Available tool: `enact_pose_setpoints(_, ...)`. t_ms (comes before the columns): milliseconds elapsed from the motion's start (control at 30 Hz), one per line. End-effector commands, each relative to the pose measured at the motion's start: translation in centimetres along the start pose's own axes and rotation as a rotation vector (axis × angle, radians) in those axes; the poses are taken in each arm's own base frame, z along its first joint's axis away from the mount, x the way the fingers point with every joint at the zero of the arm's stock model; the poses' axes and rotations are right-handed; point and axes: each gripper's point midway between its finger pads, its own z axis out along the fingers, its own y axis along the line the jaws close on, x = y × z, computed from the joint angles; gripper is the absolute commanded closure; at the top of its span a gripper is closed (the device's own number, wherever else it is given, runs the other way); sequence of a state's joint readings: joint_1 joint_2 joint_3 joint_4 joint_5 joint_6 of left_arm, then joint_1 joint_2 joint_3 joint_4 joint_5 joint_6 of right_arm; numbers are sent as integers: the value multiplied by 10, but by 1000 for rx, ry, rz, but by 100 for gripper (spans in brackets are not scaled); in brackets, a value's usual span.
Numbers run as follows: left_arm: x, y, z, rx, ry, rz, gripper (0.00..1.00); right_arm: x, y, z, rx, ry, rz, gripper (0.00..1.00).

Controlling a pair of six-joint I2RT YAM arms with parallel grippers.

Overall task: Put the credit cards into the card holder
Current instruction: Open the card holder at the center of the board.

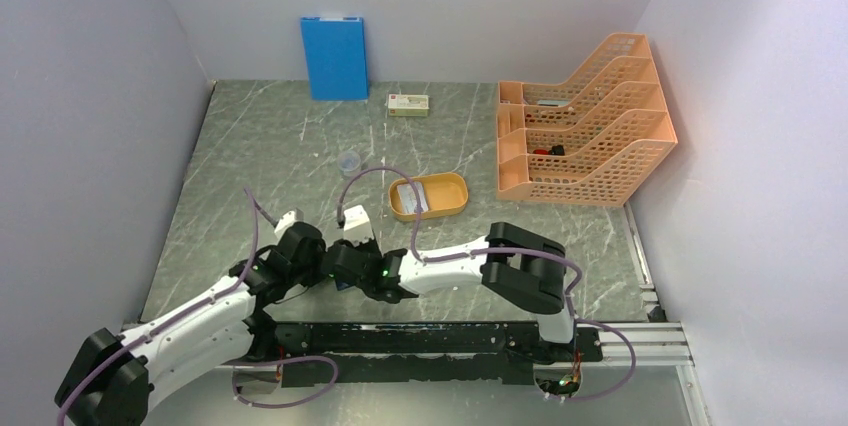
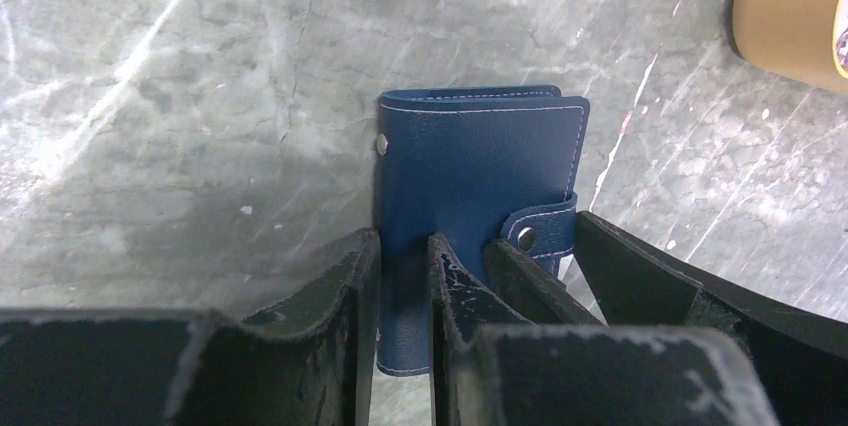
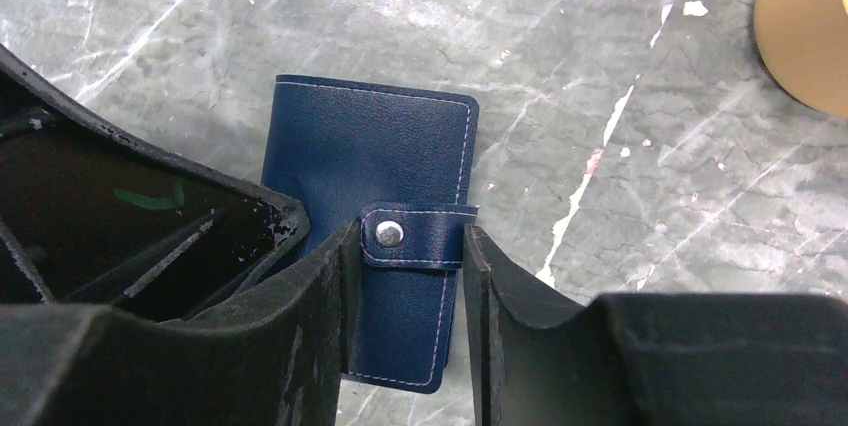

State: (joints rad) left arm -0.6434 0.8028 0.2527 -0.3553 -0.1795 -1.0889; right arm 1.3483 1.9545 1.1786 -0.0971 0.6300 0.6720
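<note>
The card holder [image 3: 375, 161], a navy wallet, lies flat and closed on the marble table, its snap strap [image 3: 415, 236] fastened. My right gripper [image 3: 405, 241] is open. Its fingers flank the strap, the left one over the cover and the right one just off the holder's free edge. My left gripper [image 2: 402, 246] stands narrowly open over the spine side of the card holder [image 2: 480, 161], a strip of cover showing between its fingers. In the top view both arms meet over the holder and hide most of it. One pale credit card [image 1: 410, 197] lies in the orange tray [image 1: 450, 189].
A blue board [image 1: 334, 57] leans on the back wall. Beside it lies a white box with a red label [image 1: 408, 104]. An orange mesh file rack [image 1: 585, 121] fills the right side. A small clear cup [image 1: 349, 162] stands behind the grippers.
</note>
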Motion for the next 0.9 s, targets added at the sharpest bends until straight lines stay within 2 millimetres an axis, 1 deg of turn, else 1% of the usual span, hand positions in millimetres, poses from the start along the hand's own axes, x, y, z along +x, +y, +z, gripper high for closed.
enact_pose_setpoints(0,19,34,6,-119,69,72,95,5,-7,-5,-7,33,67,100)
enact_pose_setpoints(133,18,34,7,-133,72,91,95,-3,-8,-12,-36,34,140,100)
enact_pose_setpoints(267,17,34,9,-152,81,106,95,-11,-16,-14,-63,47,223,100)
enact_pose_setpoints(467,18,34,12,-176,95,124,95,-10,-25,-15,-87,74,288,100)
enact_pose_setpoints(667,32,39,19,-159,140,114,95,-13,-32,-24,-105,74,317,100)
enact_pose_setpoints(700,33,40,19,-160,145,116,95,-13,-35,-26,-105,74,328,99)
enact_pose_setpoints(800,32,38,18,-154,143,125,95,-11,-48,-28,-96,84,358,86)
enact_pose_setpoints(867,30,37,17,-147,138,129,95,-9,-57,-30,-88,86,366,79)
